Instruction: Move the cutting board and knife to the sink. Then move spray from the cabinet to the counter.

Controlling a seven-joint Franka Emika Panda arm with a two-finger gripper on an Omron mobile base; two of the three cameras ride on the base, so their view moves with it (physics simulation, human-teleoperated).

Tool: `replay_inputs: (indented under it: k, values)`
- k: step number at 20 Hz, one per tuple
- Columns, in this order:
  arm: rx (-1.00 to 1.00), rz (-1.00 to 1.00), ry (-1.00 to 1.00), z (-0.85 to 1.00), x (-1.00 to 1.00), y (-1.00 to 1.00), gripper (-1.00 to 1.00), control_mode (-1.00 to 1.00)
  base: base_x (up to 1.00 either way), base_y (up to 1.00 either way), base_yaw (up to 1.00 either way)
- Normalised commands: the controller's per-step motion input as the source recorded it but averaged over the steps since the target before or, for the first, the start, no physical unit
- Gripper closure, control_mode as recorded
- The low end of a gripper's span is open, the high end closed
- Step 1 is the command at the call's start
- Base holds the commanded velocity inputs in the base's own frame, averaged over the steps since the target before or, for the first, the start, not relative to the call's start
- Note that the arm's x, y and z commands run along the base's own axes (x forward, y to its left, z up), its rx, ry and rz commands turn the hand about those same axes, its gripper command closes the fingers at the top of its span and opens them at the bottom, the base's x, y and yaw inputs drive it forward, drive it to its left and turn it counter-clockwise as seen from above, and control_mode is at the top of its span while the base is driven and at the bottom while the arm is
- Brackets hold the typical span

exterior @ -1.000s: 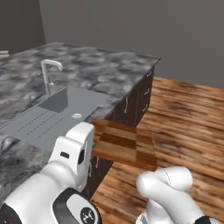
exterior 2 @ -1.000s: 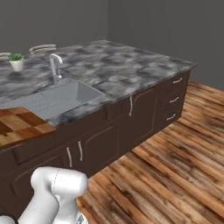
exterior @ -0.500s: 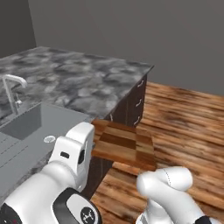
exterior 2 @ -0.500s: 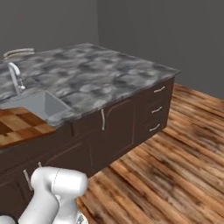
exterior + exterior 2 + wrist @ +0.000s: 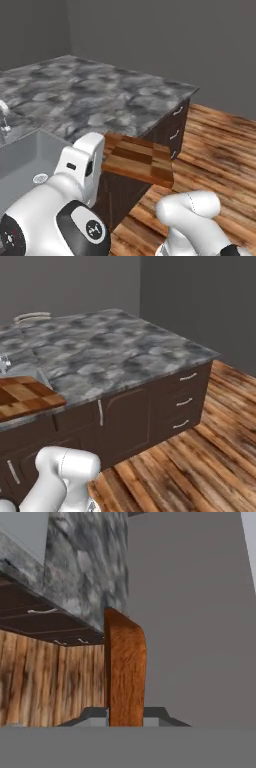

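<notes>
the cutting board (image 5: 138, 158) is held edge-on in the clenched gripper (image 5: 125, 714), out past the counter (image 5: 100, 100) edge, its near end hidden behind the white arm. the sink (image 5: 22, 160) is cut off at the left, its faucet barely visible.

One cutting board (image 5: 138, 159), one sink (image 5: 25, 160)

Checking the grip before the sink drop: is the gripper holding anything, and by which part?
Yes: the cutting board, edge-on between the fingers, which are shut on one end of it.
</notes>
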Motion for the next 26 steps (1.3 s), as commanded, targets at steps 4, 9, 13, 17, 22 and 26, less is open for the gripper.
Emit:
replay_inputs:
  k: [4, 9, 13, 17, 22, 26]
  values:
    - [0.00, 0.00, 0.00, 0.00, 0.00, 0.00, 1.00, 1.00, 0.73, -0.24, 0.67]
    - [0.00, 0.00, 0.00, 0.00, 0.00, 0.00, 1.00, 1.00, 0.63, -0.17, 0.73]
    - [0.00, 0.00, 0.00, 0.00, 0.00, 0.00, 1.00, 1.00, 0.66, -0.21, 0.72]
    - [0.00, 0.00, 0.00, 0.00, 0.00, 0.00, 1.00, 1.00, 0.67, -0.43, 0.65]
    - [0.00, 0.00, 0.00, 0.00, 0.00, 0.00, 1.00, 1.00, 0.57, -0.79, 0.37]
    - [0.00, 0.00, 0.00, 0.00, 0.00, 0.00, 1.00, 1.00, 0.28, -0.49, 0.20]
